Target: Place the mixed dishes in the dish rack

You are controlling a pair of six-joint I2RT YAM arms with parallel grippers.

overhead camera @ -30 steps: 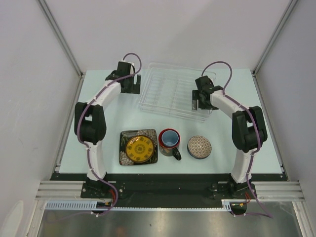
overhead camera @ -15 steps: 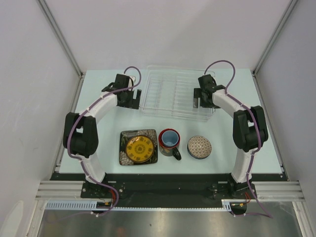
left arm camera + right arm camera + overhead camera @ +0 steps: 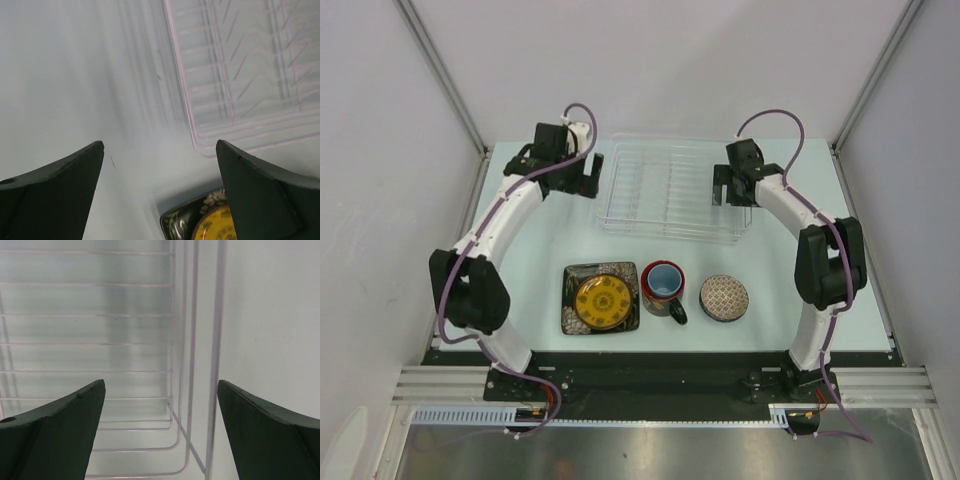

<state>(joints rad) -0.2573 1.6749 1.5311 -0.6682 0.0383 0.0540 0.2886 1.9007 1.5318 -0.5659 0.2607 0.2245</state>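
Student: Placement of the dish rack (image 3: 672, 190) in the overhead view?

Instructor: Far half of the table (image 3: 550, 240), long side running left to right. Bare surface shows past both short ends and along the near edge.

Student: And the dishes?

Instructor: One row close to the front edge of the table, all outside the rack. The square dark plate (image 3: 601, 297) with a yellow round centre lies at the left. The red mug (image 3: 663, 289) with a light-blue inside stands just beside the plate's right edge, handle toward the near side; contact cannot be judged. The small brown-patterned bowl (image 3: 724, 298) sits at the right, a narrow gap from the mug. A band of open table separates this row from the rack's near edge.

Student: End effectors?

Instructor: The left gripper (image 3: 585, 188) hangs just off the rack's left end. The right gripper (image 3: 730, 197) hangs over the rack's right end. Both wrist views show the fingers spread wide with nothing between them. The left wrist view has a rounded rack corner at upper right and a plate corner at the bottom edge. In the right wrist view the rack's right rim wires run up between the fingers, with ribbed floor on their left and plain table on their right.
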